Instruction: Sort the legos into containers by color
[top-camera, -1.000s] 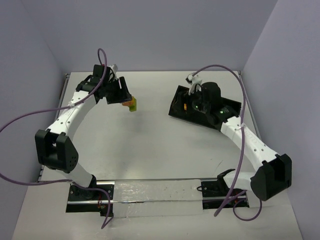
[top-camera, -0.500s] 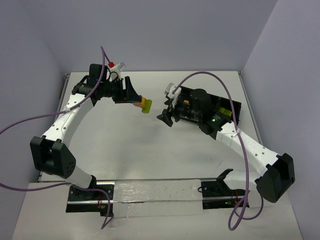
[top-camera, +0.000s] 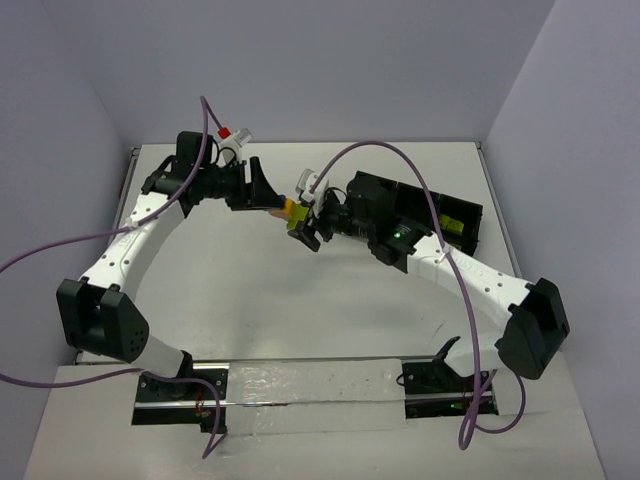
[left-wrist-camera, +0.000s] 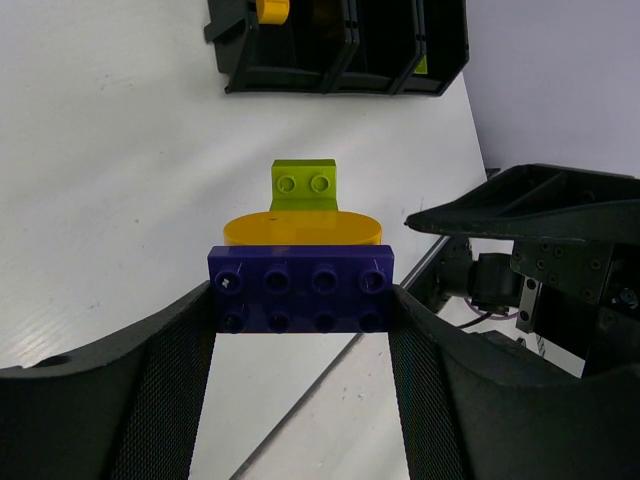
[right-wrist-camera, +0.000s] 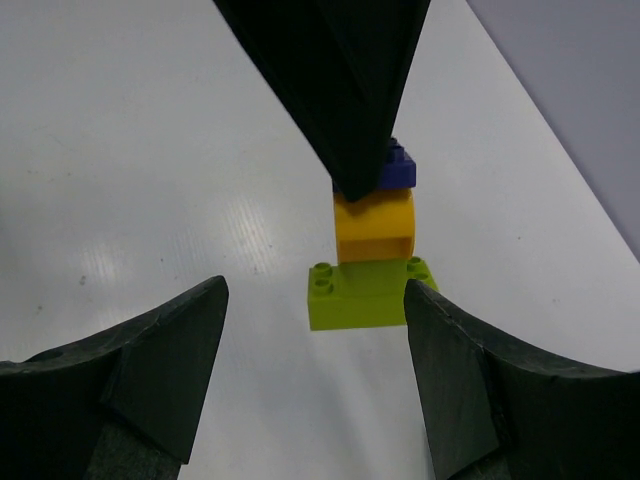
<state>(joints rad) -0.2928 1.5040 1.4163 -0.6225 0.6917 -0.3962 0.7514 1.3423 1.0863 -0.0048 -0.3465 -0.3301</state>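
Two fingers of the left gripper (left-wrist-camera: 302, 305) clamp the blue brick (left-wrist-camera: 300, 290) by its short ends, and that brick carries a stack, seemingly clear of the table (left-wrist-camera: 110, 170): a yellow piece (left-wrist-camera: 303, 228) pressed onto the blue, then a green brick (left-wrist-camera: 304, 184) at the far tip. Facing it, the right gripper (right-wrist-camera: 316, 290) stands spread, gripping nothing, the green brick just ahead of its fingertips, not yet between its jaws. These bricks look light, rigid and slick, joined only by stud friction, so I would squeeze the green one firmly on its flat sides and pull straight off, since a skewed tug could pop the yellow loose too. Beyond, the tray (left-wrist-camera: 300, 82) lies on the table well apart from the stack
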